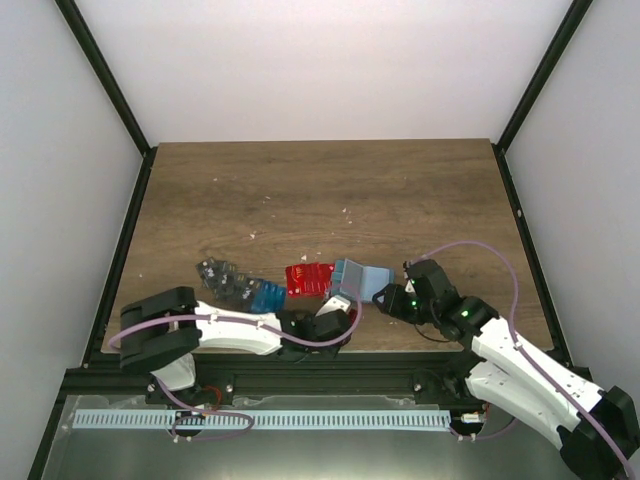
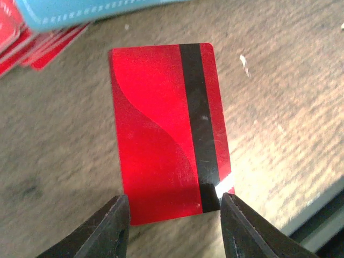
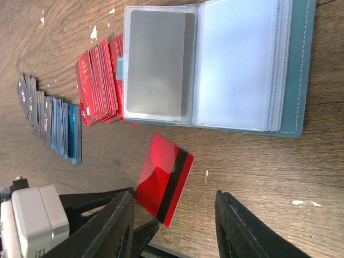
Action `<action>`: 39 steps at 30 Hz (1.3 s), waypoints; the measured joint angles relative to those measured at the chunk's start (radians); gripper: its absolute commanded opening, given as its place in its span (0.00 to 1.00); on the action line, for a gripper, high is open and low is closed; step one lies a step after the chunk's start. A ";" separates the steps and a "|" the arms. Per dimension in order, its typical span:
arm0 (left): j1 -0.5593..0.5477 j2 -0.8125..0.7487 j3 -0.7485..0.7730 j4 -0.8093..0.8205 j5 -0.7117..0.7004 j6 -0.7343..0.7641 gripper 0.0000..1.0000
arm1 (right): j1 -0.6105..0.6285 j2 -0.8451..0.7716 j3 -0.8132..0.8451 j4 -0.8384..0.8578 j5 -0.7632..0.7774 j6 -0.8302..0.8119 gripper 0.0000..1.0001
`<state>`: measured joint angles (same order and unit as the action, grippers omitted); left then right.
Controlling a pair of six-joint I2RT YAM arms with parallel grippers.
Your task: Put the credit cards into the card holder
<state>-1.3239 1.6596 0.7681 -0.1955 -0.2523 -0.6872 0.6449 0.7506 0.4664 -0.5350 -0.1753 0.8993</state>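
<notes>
- At the near edge of the brown wood-grain counter [image 1: 320, 190], a glossy red rectangular card with a black stripe [image 2: 161, 134] is clenched by its long edges, near one short end, in the left claw [image 2: 173, 198].
- Just beside it, the right claw [image 3: 173, 196] is held released, with nothing between its fingers.
- Just beyond, the dull teal rectangular card holder [image 3: 236, 64] is laid open, its clear plastic sleeves showing.
- To its left, a row is formed by glossy red cards [image 3: 99, 86] against the holder, then bright blue cards [image 3: 67, 131], then dark patterned cards [image 3: 29, 99].
</notes>
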 measured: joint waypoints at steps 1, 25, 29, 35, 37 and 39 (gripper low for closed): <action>0.000 -0.017 -0.011 -0.003 0.012 -0.005 0.50 | 0.000 0.003 0.000 0.002 0.000 0.000 0.43; 0.097 -0.016 0.132 -0.322 0.129 0.106 0.60 | 0.014 -0.008 -0.034 0.068 -0.063 0.078 0.41; 0.156 -0.061 0.070 -0.284 0.180 0.138 0.59 | 0.105 -0.037 -0.105 0.118 -0.078 0.186 0.42; 0.195 -0.101 0.008 -0.206 0.281 0.192 0.56 | 0.281 0.050 -0.128 0.175 -0.029 0.362 0.42; 0.197 -0.109 -0.006 -0.179 0.311 0.201 0.53 | 0.352 0.082 -0.128 0.212 0.002 0.433 0.42; 0.198 -0.113 -0.018 -0.154 0.333 0.210 0.50 | 0.426 0.130 -0.127 0.245 0.033 0.499 0.42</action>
<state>-1.1259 1.5467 0.7502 -0.3500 0.0807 -0.4774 1.0706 0.8806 0.3389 -0.2901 -0.1421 1.3979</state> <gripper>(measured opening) 0.538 0.417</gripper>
